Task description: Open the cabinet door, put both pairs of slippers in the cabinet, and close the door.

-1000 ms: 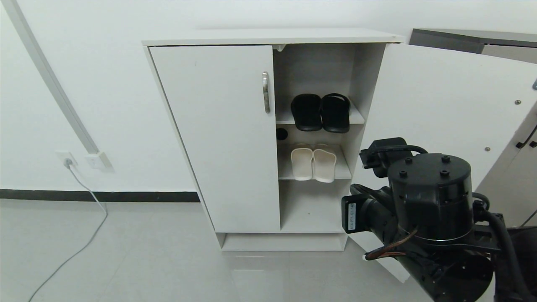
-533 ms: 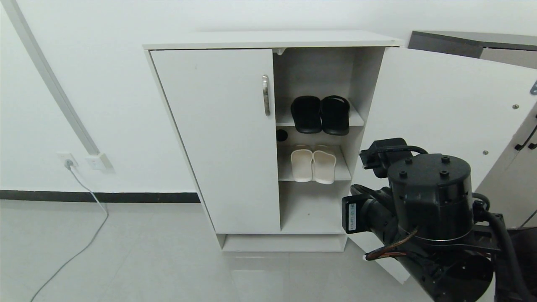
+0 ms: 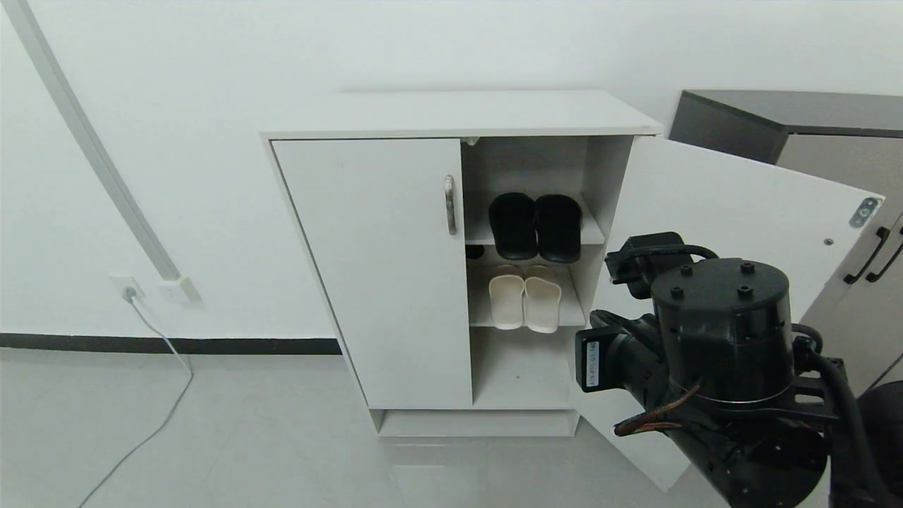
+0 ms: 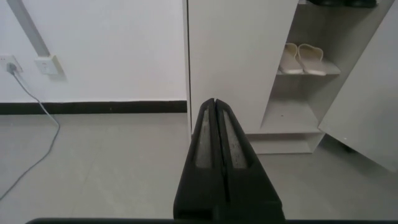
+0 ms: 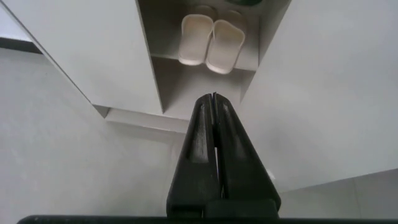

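The white cabinet (image 3: 458, 113) stands against the wall with its right door (image 3: 712, 233) swung open and its left door (image 3: 381, 268) closed. A black pair of slippers (image 3: 536, 226) lies on the upper shelf. A cream pair of slippers (image 3: 525, 303) (image 5: 211, 41) (image 4: 303, 57) lies on the shelf below. My right gripper (image 5: 214, 102) is shut and empty, held in front of the open compartment below the cream pair. My left gripper (image 4: 215, 106) is shut and empty, hanging over the floor before the closed left door.
A power cord (image 3: 152, 395) runs from a wall socket (image 3: 127, 289) across the grey floor at left. A dark-topped cupboard (image 3: 797, 113) with black handles (image 3: 871, 255) stands to the right, behind the open door. The bottom compartment (image 3: 518, 367) holds nothing.
The whole head view has shifted: the cabinet now sits lower and looks smaller, so the camera moved up. The slippers and doors stay as they were.
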